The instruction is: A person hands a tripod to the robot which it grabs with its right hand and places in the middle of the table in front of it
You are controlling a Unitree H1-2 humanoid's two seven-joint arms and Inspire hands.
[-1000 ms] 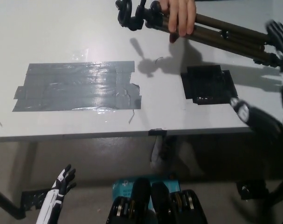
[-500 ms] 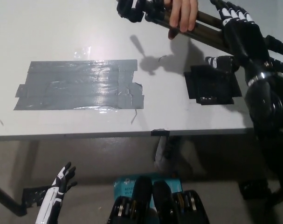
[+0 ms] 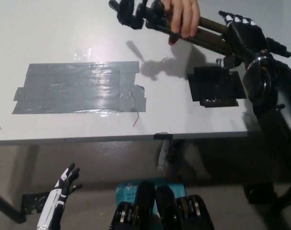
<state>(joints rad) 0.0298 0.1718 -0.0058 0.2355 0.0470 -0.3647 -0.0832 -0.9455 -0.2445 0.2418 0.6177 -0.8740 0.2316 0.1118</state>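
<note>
Presently the tripod (image 3: 210, 37) is held over the counter's (image 3: 64, 38) far edge by a person's hand (image 3: 183, 17), its long axis running leftward from the right hand (image 3: 243, 36), which is laid over its legs; whether that hand is clamped cannot be told. The left hand (image 3: 66, 184) rests below the near edge, fingers apart.

Bare table (image 3: 164, 103) middle, person's hand (image 3: 183, 17) seemingly crowding tripod (image 3: 210, 39)

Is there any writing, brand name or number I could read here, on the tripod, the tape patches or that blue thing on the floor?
blue item on the floor: pale print, too blurred to read.
tripod: no lettering visible.
grey tape patch: none.
black tape patch: none.
</note>
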